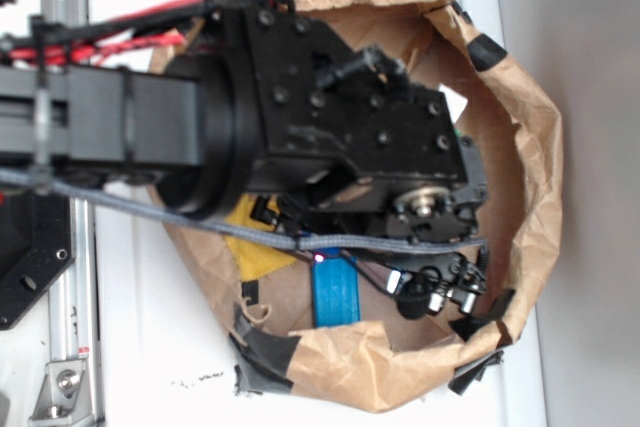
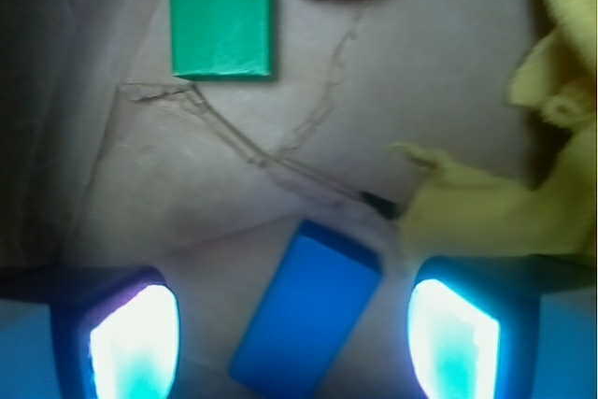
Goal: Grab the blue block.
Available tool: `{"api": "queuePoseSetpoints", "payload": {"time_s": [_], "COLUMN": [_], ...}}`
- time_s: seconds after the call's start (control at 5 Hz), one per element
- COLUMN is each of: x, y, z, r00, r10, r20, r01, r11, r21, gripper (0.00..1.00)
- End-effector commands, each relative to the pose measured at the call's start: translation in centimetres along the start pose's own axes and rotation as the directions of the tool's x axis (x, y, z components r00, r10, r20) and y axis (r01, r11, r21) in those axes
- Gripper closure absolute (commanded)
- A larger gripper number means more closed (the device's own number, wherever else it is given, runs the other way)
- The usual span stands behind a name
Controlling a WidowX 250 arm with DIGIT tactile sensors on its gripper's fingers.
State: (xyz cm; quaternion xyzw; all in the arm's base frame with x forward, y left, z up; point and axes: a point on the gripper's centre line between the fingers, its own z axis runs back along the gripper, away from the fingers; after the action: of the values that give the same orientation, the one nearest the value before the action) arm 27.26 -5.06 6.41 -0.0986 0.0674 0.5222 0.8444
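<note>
At lower centre of the wrist view, we hold the gripper [image 2: 294, 343] wide, straddling the blue block [image 2: 306, 308], apparently not yet touching, ready to close.

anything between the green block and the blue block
No object: in the wrist view the stretch between the green block and the blue block is bare brown paper, creased and cracked. The yellow cloth lies off to one side.

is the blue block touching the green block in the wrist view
No, the blue block lies between the open gripper fingers, well apart from the green block.
</note>
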Motion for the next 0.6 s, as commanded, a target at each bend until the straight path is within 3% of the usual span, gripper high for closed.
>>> {"api": "queuePoseSetpoints", "payload": {"time_s": [0.0, 0.2, 0.4], "x": [-3.2, -4.1, -3.4], "y": [2.2, 3.0, 2.6], "z": [-3.3, -4.7, -6.0], "r00": [1.0, 1.0, 0.998], "r10": [-0.009, -0.027, -0.042], "r20": [-0.03, -0.004, 0.041], "r01": [0.01, 0.027, 0.041], "r11": [1.0, 0.999, 0.999], "r21": [0.016, 0.021, 0.033], "gripper": [0.0, 0.0, 0.0]}}
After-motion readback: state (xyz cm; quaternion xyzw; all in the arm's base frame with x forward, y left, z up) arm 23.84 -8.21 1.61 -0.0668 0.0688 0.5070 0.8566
